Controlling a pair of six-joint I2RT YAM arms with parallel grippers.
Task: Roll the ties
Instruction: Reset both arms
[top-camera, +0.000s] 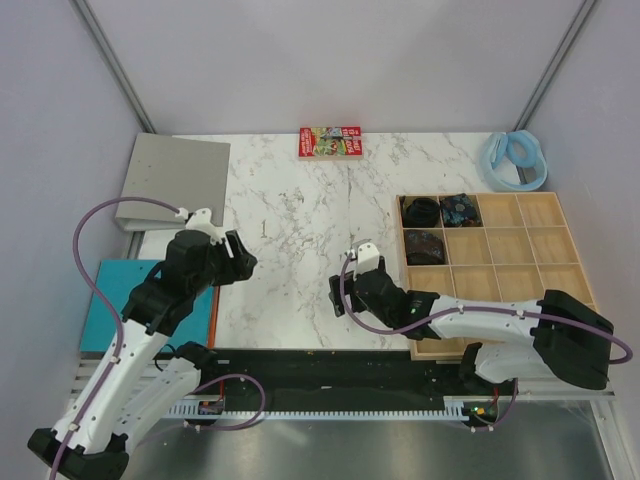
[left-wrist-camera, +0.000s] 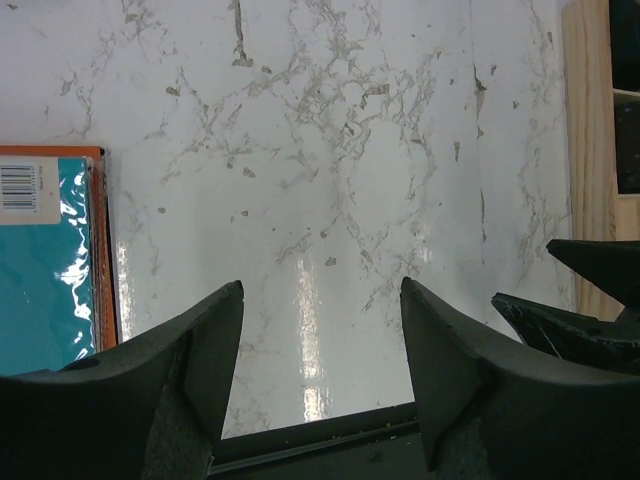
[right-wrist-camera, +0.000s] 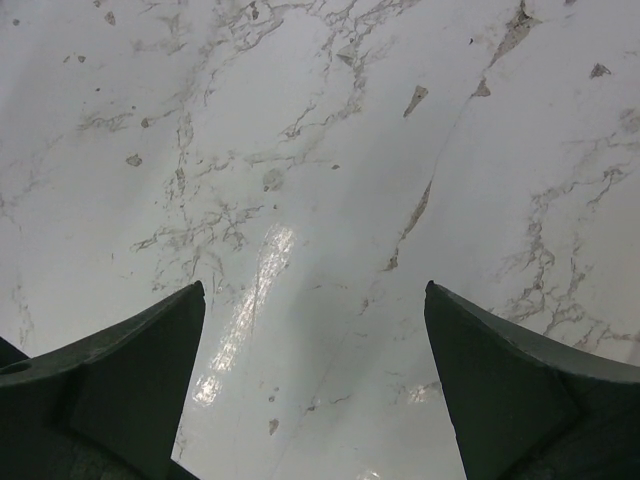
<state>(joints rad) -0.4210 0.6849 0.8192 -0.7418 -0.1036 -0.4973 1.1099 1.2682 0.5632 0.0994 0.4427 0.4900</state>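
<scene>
"Navy-black ties (top-camera: 421, 211), floral print: where do we locate them?"

"We locate three, each wound into a coil, inside the wooden tray (top-camera: 560, 215) on the right side of the marble table (top-camera: 290, 220). Two sit in the first and second compartments from the left in the far row. The third sits in the leftmost compartment of the next row."

"Which way do we read their long axis?"

"We read none. From above, each coil shows as a compact round bundle with no end pointing any way."

"What state do we record for the claws?"

"Both released, grasping nothing. The left gripper (top-camera: 244, 264) hangs over bare marble beside the teal book (top-camera: 110, 300), fingers (left-wrist-camera: 225, 310) apart. The right gripper (top-camera: 337, 298) hangs over marble just left of the tray, fingers (right-wrist-camera: 185, 310) spread wide and directed leftward, away from the ties. Neither touches a tie."

"Which markings do we read?"

"The red box (top-camera: 329, 141) at the far edge carries yellow and white lettering, too small for us to read. In the left wrist view the teal book shows a barcode (left-wrist-camera: 22, 188) at its corner, but the digits are not legible. We see no writing on the grey binder (top-camera: 175, 180) at far left or the pale blue ring (top-camera: 494, 160) at far right."
</scene>
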